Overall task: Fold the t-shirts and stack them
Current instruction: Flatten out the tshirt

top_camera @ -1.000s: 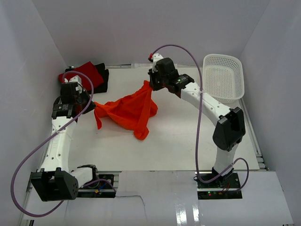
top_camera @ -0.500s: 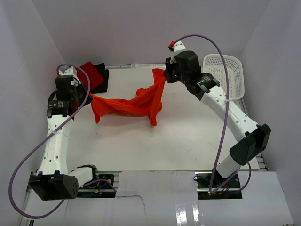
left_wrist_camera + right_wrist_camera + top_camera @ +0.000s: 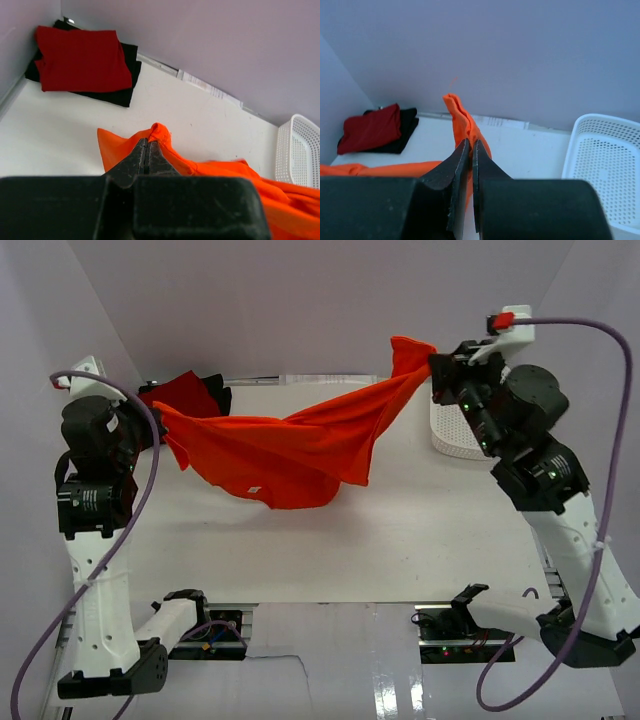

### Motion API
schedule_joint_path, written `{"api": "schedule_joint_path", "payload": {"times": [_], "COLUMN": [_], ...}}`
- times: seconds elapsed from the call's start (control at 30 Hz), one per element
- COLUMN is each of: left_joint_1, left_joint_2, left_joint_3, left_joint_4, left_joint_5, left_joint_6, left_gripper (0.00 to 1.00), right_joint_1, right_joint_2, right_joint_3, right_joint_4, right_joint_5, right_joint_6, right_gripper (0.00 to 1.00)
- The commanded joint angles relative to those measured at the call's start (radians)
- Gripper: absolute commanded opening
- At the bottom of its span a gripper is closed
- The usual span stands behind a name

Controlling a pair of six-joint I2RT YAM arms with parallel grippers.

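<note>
The bright orange t-shirt [image 3: 290, 445] hangs stretched in the air between both arms, sagging in the middle above the table. My left gripper [image 3: 158, 416] is shut on its left corner, and the pinched orange cloth [image 3: 159, 134] shows at the tips of the left gripper [image 3: 147, 142]. My right gripper [image 3: 432, 362] is shut on the shirt's right corner, held higher; the orange cloth [image 3: 462, 120] rises past the right gripper [image 3: 471, 144]. In the back left corner the crimson red t-shirt [image 3: 185, 395] lies folded on the folded black t-shirt [image 3: 218, 400]; this red-on-black stack [image 3: 80, 60] is also in both wrist views.
A white perforated basket [image 3: 455, 435] sits at the back right, partly behind my right arm, with its rim [image 3: 605, 150] in the right wrist view. Grey walls close in the table [image 3: 400, 540] on three sides.
Both arms have risen and moved apart, lifting the orange t-shirt off the table and stretching it out. The right gripper went right and up, the left went left.
</note>
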Motion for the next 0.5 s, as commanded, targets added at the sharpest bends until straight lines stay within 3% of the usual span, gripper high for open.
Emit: {"api": "schedule_joint_path", "payload": {"times": [0.0, 0.13, 0.3, 0.47], "left_joint_1": [0.000, -0.002, -0.002, 0.000], "left_joint_2": [-0.056, -0.077, -0.083, -0.087], "left_joint_3": [0.016, 0.078, 0.125, 0.104], "left_joint_4": [0.028, 0.037, 0.036, 0.057], "left_joint_5": [-0.091, -0.093, -0.070, 0.013], "left_joint_6": [-0.005, -0.007, -0.014, -0.030], "left_gripper": [0.01, 0.01, 0.01, 0.02], "right_joint_1": [-0.005, -0.005, -0.003, -0.005], "right_joint_2": [-0.087, -0.193, -0.198, -0.158], "right_joint_3": [-0.057, -0.090, -0.051, -0.114], "right_joint_4": [0.102, 0.136, 0.069, -0.033], "right_joint_5": [0.146, 0.170, 0.154, 0.092], "right_joint_6": [-0.022, -0.014, -0.005, 0.067], "right_gripper": [0.08, 0.08, 0.08, 0.08]}}
